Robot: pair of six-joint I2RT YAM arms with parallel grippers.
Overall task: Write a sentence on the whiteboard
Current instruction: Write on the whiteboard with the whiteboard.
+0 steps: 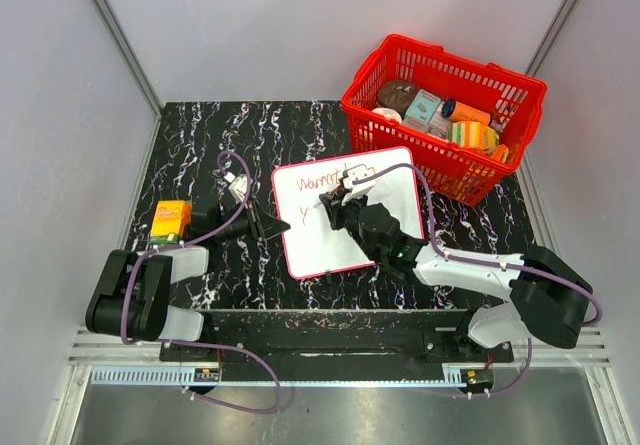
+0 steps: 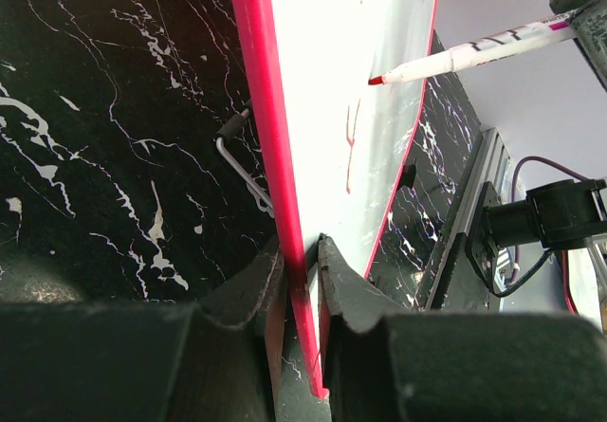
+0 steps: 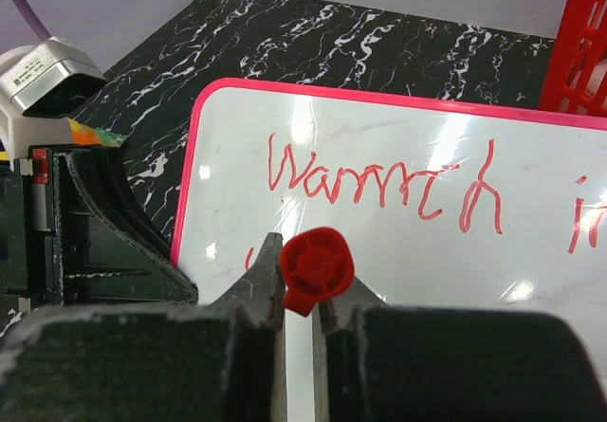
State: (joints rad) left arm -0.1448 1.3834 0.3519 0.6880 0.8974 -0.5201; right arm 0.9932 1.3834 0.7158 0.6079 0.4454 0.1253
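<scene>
Starting closest to us: the left tool (image 2: 302, 261) is clamped on the near-left edge of the whiteboard (image 1: 305, 243), one finger on each side of the thin red frame. We reckon that's purely an anchor, so the board doesn't skate around on the desk (image 1: 200, 135) under pen pressure. The small orange box (image 1: 170, 220) off to that arm's left is well apart from the board and doesn't look involved.

The right tool (image 3: 299, 294) is closed around a marker (image 2: 455, 57), red cap end poking up between the fingers. The left wrist view shows the tip angled down toward the white surface. We can't tell whether it's touching or just above. The tilt makes sense: it brings the tip down onto the board without the fingers rubbing the ink.

The whiteboard is propped at a slant mid-desk, slightly rotated, between the two arms. The sentence (image 3: 379, 185) so far reads roughly "Warmth i" on the top line, and there's a lone stroke like a "y" starting the second line, so our guess is that it's partway done.

Farthest back, the red basket (image 1: 440, 165) full of groceries sits just beside the board's far-right corner, out of the writing path.
</scene>
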